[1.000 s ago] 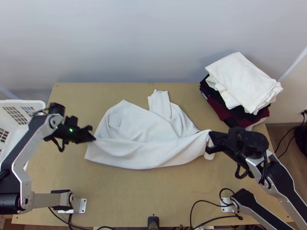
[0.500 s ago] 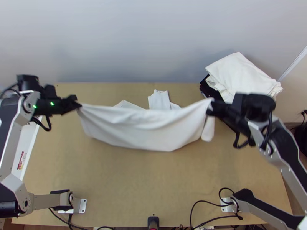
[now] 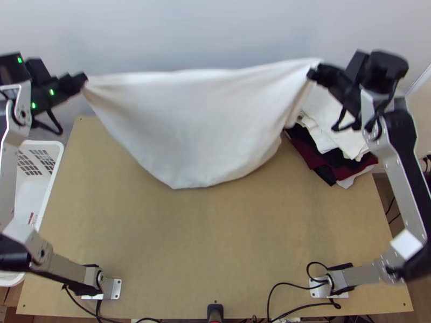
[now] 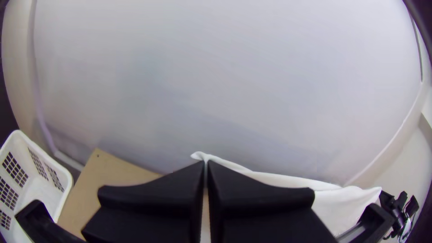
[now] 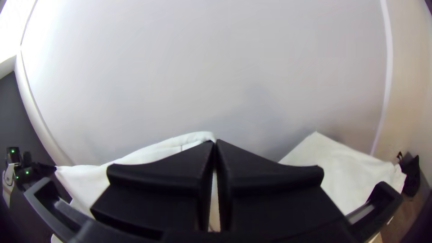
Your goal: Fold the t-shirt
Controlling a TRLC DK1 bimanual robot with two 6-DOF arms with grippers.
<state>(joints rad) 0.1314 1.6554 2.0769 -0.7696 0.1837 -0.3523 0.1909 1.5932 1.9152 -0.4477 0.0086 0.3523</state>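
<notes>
The t-shirt [image 3: 188, 124] is held up in a broad white sheet across the upper part of the top view, around 12 o'clock from its centre, with its upper edge pulled nearly straight between two held corners and its lower edge left hanging in a curve. Whether the table [image 3: 242, 242] is touched by that edge cannot be told. At the far left, between 8 and 9 o'clock, a white basket [image 3: 32, 142] is seen beside the table. At 10 o'clock, one corner of the cloth is pinched by the left gripper [image 3: 85, 81]; in the left wrist view its fingers [image 4: 171, 180] are closed together, with a small tuft stood up at the tips. Between 1 and 2 o'clock, the other corner is gripped just as firmly by the right gripper [image 3: 312, 72], whose fingers [image 5: 180, 173] are pressed together in the right wrist view. Which parts of the garment are gripped cannot be told. Between 2 and 3 o'clock, a stack of folded cloths [image 3: 345, 137] is partly covered from view, white on top, with black and dark red underneath.
</notes>
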